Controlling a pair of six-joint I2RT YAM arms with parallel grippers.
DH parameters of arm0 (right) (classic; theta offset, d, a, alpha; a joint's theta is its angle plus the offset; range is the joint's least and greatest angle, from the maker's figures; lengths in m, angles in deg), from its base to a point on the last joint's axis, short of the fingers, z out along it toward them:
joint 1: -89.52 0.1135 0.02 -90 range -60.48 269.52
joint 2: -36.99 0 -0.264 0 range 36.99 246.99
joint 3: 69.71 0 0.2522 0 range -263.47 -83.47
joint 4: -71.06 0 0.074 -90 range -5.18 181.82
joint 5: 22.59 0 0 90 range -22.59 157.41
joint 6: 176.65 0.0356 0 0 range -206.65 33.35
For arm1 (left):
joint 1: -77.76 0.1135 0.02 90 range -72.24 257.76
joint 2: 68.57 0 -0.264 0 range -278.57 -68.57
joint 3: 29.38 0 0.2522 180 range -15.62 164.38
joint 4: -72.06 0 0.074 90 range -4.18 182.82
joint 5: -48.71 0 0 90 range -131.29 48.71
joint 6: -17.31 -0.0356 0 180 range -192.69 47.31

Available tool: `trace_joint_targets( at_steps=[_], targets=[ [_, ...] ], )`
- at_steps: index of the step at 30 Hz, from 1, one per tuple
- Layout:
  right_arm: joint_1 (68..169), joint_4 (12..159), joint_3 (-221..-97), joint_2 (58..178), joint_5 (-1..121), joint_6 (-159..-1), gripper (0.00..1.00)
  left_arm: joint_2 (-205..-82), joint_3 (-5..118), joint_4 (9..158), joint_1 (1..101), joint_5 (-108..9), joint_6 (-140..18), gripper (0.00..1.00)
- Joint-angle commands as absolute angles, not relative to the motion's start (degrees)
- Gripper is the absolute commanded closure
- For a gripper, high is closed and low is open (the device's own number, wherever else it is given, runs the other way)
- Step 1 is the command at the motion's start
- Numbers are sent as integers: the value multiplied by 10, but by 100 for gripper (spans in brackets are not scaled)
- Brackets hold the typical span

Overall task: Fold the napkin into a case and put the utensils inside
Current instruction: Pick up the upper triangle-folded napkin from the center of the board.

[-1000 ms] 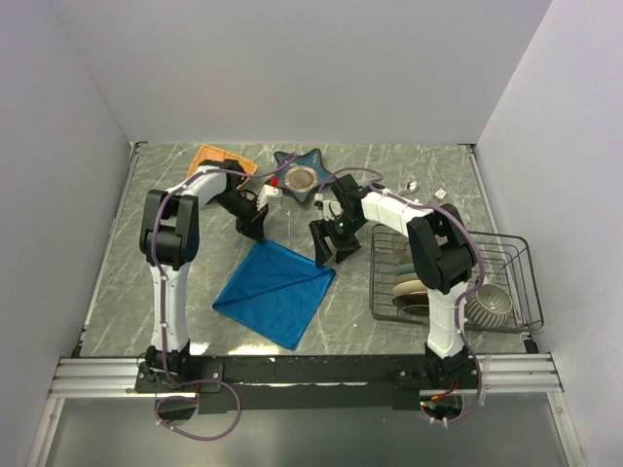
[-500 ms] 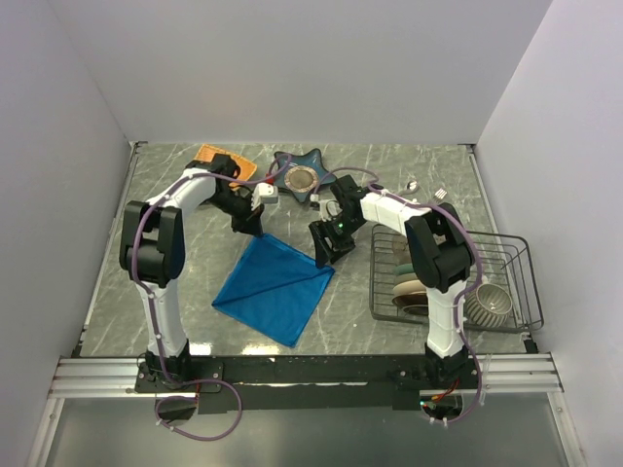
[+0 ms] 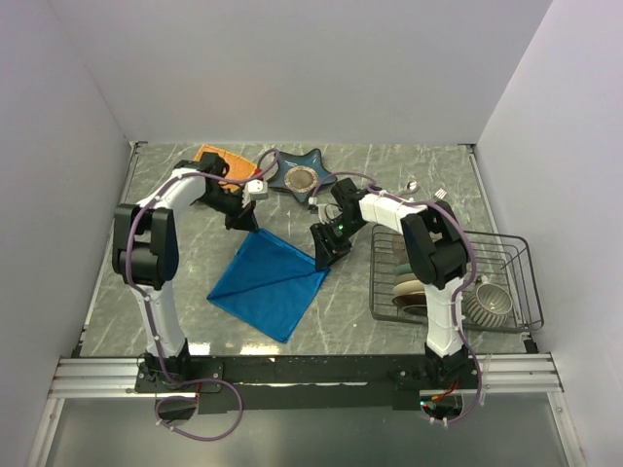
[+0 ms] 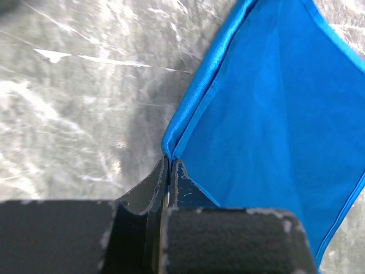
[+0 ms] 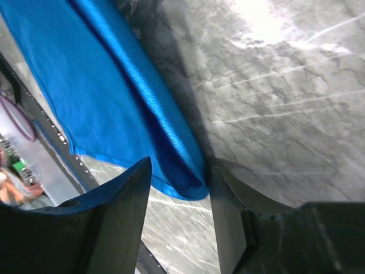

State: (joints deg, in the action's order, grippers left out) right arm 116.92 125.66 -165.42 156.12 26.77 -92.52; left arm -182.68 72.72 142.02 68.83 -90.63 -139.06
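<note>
While its far corner is pinched, the napkin [image 3: 268, 287] lies as a diamond on the tabletop [image 3: 341, 321], between the arms.
Its crease runs left to right. The far corner points at the left end effector [image 3: 253, 227], which is clenched on it. The right corner sits between the parted fingers of the right end effector [image 3: 324, 258]. Since a second ago the cloth has slid left and those fingers have narrowed.

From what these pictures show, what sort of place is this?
Probably a robot test cell staged as a kitchen counter. Bare white walls box in a marble-patterned table; a wire dish rack holds bowls; a blue napkin lies between the left arm and the right arm.
</note>
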Motion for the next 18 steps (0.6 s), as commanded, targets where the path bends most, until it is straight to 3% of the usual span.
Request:
trace_joint_targets(
  at_steps=[1, 9, 13, 15, 18],
  targets=[
    [1164, 1252, -1649, 1586, 251, -928, 51, -1771, 719, 1421, 694, -960, -1443, 99],
    [1156, 1250, -1670, 1597, 201, -903, 64, -1762, 703, 1424, 699, -962, -1455, 99],
    [1154, 1252, -1671, 1598, 184, -906, 82, -1760, 698, 1420, 706, -961, -1454, 99],
    [1151, 1257, -1672, 1596, 178, -908, 97, -1762, 703, 1422, 712, -967, -1449, 99],
    [1150, 1259, -1673, 1585, 177, -904, 100, -1764, 714, 1436, 721, -972, -1450, 99]
  ],
)
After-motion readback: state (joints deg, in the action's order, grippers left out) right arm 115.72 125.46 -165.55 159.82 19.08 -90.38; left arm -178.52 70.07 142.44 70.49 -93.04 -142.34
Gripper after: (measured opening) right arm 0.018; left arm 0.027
